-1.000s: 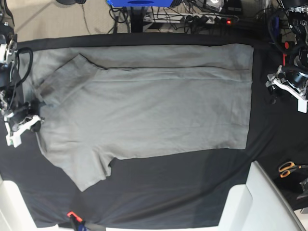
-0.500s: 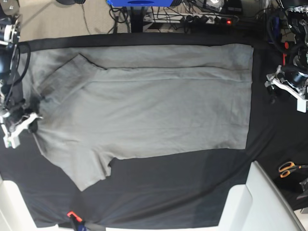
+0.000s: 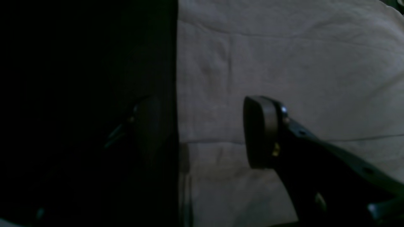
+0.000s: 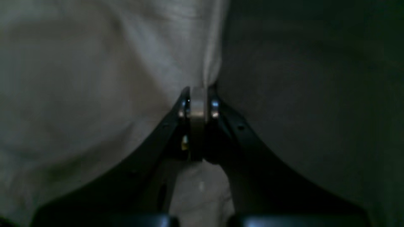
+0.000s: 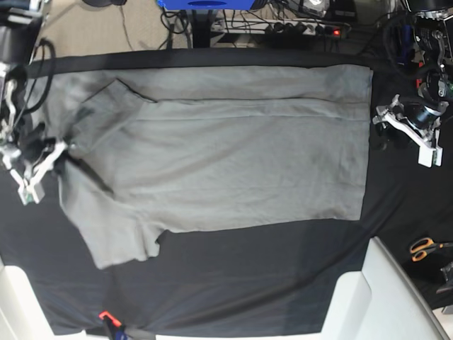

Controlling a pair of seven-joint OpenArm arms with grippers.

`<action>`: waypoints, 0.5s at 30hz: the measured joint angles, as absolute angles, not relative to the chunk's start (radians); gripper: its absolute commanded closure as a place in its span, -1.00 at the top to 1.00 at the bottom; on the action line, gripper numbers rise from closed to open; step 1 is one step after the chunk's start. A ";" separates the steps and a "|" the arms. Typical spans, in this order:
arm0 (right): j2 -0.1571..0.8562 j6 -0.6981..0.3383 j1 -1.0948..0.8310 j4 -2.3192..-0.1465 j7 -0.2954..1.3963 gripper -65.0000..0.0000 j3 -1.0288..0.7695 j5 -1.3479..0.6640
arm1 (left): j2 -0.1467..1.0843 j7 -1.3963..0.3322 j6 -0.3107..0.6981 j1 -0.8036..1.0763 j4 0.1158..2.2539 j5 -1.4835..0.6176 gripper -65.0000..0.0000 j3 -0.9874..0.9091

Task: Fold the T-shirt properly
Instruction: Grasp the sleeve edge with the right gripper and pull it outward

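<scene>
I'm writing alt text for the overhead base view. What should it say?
A light-grey T-shirt lies spread on a black table cloth, its top edge folded over. The right gripper pinches the shirt's collar end; the left gripper hovers open at the hem. Orange-handled scissors lie aside.

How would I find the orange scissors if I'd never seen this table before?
Start at the big grey T-shirt spread on the black table cloth. Go to the shirt's straight hem side, then down along the table's edge, just past the white panel. There lie the scissors, the only thing nearby with bright orange handles.
</scene>
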State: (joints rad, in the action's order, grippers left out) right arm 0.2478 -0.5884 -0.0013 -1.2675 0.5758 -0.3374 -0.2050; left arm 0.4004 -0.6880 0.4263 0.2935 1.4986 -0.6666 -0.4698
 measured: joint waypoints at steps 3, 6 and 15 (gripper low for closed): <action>0.211 -0.576 -0.030 -1.340 0.633 -1.00 -0.396 -0.200 | 0.402 -0.686 0.425 0.294 1.499 -0.665 0.25 -0.471; 0.209 -0.583 -0.070 -1.405 0.648 -0.99 -0.405 -0.205 | 0.403 -0.685 0.426 0.293 1.499 -0.667 0.25 -0.471; 0.162 -0.583 -0.095 -1.459 0.815 -0.61 -0.464 -0.204 | 0.403 -0.685 0.426 0.291 1.499 -0.666 0.25 -0.471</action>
